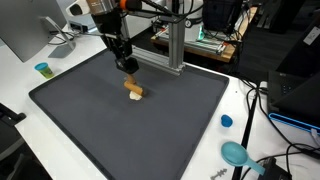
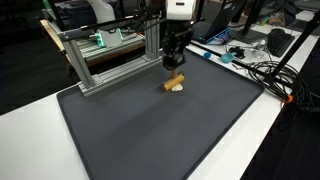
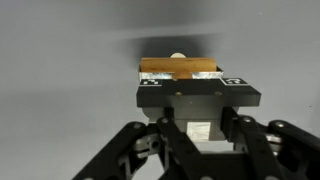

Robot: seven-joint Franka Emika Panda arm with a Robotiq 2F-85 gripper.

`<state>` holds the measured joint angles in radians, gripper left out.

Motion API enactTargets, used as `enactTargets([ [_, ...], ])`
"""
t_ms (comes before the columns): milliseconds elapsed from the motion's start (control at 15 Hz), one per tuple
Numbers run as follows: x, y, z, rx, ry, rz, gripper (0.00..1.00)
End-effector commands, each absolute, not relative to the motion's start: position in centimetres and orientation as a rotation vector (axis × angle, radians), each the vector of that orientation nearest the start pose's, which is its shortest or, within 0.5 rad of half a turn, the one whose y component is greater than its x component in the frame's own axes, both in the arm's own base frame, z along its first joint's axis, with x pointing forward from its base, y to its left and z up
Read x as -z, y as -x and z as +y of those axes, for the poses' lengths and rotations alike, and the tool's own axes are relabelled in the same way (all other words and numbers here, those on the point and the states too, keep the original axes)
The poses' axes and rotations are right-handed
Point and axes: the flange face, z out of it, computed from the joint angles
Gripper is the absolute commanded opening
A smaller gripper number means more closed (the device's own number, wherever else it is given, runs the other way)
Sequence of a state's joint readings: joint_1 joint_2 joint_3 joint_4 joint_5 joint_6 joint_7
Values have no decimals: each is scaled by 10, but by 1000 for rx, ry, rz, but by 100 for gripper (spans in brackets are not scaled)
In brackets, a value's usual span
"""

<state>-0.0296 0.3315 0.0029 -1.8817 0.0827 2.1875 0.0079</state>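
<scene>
Tool (image 1: pixel 128 67) was clamped on the handle of a wooden roller, hanging just above a small white piece on the mat (image 1: pixel 90 120).

A wooden roller with a handle, tan with a bare, unvarnished-looking face, is gripped near the far edge of a dark grey mat (image 1: pixel 120 130) whose surface looks matt and finely textured, like rubber or felt. Holding it is the gripper (image 1: pixel 130 68), black and matt, its pads (image 3: pixel 155 83) looking like hard plastic in the wrist view. The worktop (image 1: pixel 15 95) showing around the mat's edges is white, smooth and faintly glossy. At the mat's far edge stands a frame (image 1: pixel 175 45) of bare metal with a dull silver sheen. Near the worktop's edge sits a cap (image 1: pixel 226 121) of glossy blue plastic.
</scene>
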Motion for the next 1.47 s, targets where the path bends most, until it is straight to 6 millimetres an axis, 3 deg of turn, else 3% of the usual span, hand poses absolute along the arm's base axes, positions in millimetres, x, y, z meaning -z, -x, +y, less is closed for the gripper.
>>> enactTargets([
  [0, -333, -640, 2, -18, 3119, 115, 22],
  [600, -314, -662, 40, -26, 3242, 90, 22],
  [1200, -300, -683, 31, -23, 3192, 129, 22],
  [1400, -329, -681, 19, 38, 3179, 167, 22],
])
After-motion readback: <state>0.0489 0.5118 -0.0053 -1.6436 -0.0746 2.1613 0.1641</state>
